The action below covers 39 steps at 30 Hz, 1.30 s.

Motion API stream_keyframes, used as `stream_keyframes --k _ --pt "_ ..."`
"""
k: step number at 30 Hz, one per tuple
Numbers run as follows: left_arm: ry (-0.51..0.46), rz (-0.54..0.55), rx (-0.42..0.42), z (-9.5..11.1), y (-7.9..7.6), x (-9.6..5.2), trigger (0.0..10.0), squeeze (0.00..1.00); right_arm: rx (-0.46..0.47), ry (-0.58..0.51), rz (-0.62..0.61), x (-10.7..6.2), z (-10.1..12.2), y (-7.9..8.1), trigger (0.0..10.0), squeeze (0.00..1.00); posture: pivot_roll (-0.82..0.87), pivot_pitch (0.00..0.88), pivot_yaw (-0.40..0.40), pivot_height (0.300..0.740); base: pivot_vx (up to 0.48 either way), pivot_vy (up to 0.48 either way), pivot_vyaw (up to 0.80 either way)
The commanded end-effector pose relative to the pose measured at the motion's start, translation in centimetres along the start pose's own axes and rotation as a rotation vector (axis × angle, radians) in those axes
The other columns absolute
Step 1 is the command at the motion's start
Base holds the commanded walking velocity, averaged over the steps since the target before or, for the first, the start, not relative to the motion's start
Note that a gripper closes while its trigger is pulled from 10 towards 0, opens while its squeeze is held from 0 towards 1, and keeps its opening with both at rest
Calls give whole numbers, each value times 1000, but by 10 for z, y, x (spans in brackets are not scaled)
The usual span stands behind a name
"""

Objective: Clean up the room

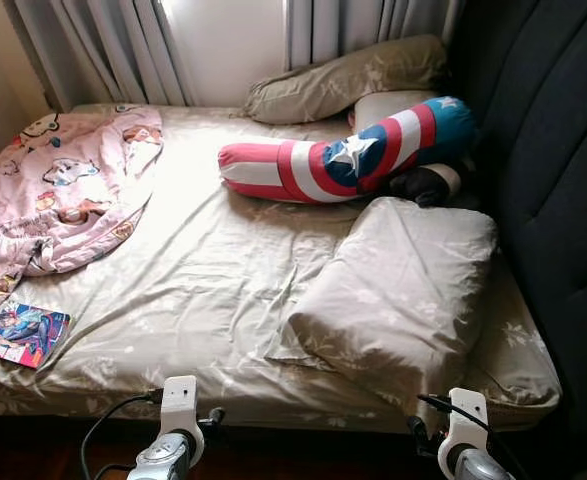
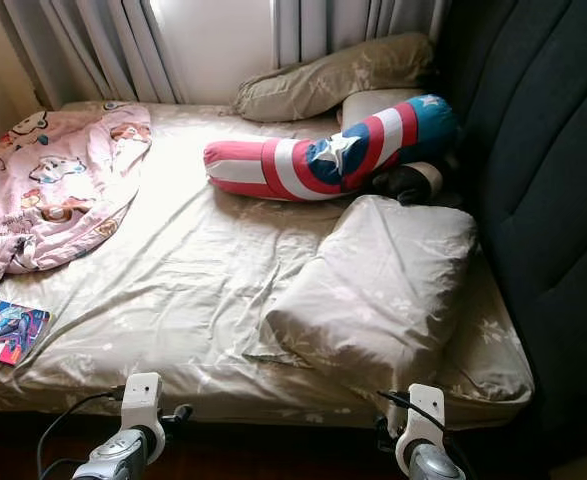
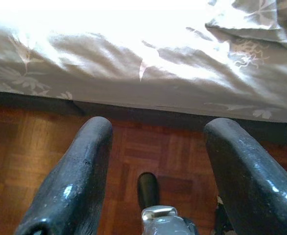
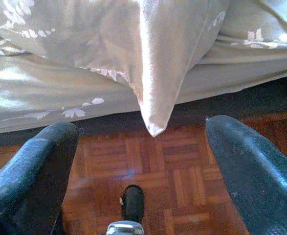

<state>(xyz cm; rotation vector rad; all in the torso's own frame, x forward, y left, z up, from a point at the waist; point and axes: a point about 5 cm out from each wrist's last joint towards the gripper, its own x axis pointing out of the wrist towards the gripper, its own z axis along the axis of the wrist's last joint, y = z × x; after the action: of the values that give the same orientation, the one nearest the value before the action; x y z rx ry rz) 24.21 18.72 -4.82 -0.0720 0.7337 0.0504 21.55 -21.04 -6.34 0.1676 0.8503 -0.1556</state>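
Left gripper (image 3: 155,147) hangs low over the parquet floor (image 3: 31,147) by the bed edge, fingers (image 3: 75,181) spread wide, holding and touching nothing. Right gripper (image 4: 143,161) same: wide apart, empty, over the floor, with a pillow corner (image 4: 153,122) drooping off the bed just ahead of it, not touching. In the eye views both arms are cut off at the bottom edge, wrists only.

Bed (image 1: 203,290) with beige floral sheet, rumpled. Big beige pillow (image 1: 398,290) lies askew near the front right corner, overhanging the mattress edge. Comic book (image 1: 20,333) flat at the front left edge, cover art too small to read. Pink cartoon-print blanket (image 1: 58,195) bunched on the left side, partly cut off by the frame. Further back, a red-white-blue star bolster (image 1: 348,155) lies across the bed, one end against the dark padded headboard (image 1: 548,150). A dark round object (image 1: 423,185) tucked under it, hard to identify. Another beige pillow (image 1: 343,80) at the far edge below the grey curtains (image 1: 103,45); a pale cushion (image 1: 388,105) partly hidden behind the bolster.
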Motion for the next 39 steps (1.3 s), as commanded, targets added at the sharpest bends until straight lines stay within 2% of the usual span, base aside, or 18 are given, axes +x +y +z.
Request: stream_keyframes --k 1,21,26,31,35,39 --pt "17 8 15 -3 4 -1 10000 0 2 -2 -7 0 0 -2 10000 0 92 0 -17 740 259 0 0" --pt "16 12 11 -5 4 -1 10000 0 -5 0 -2 -1 -2 -1 10000 0 90 0 -18 740 282 0 0" --pt "-4 16 7 -3 5 -2 10000 0 -4 -4 -3 -1 -2 -1 10000 0 89 0 -20 740 0 0 0" --pt "-49 23 -1 -1 5 -2 10000 0 3 -13 -5 -1 -2 -1 10000 0 86 0 -21 740 0 0 0" --pt "-97 31 -3 1 6 -4 10000 0 5 -27 7 -1 -2 -1 10000 0 80 33 -18 740 0 0 0" --pt "-180 33 -35 1 7 -7 10000 0 28 -103 21 -3 0 -1 10000 0 61 63 -19 740 0 0 0"
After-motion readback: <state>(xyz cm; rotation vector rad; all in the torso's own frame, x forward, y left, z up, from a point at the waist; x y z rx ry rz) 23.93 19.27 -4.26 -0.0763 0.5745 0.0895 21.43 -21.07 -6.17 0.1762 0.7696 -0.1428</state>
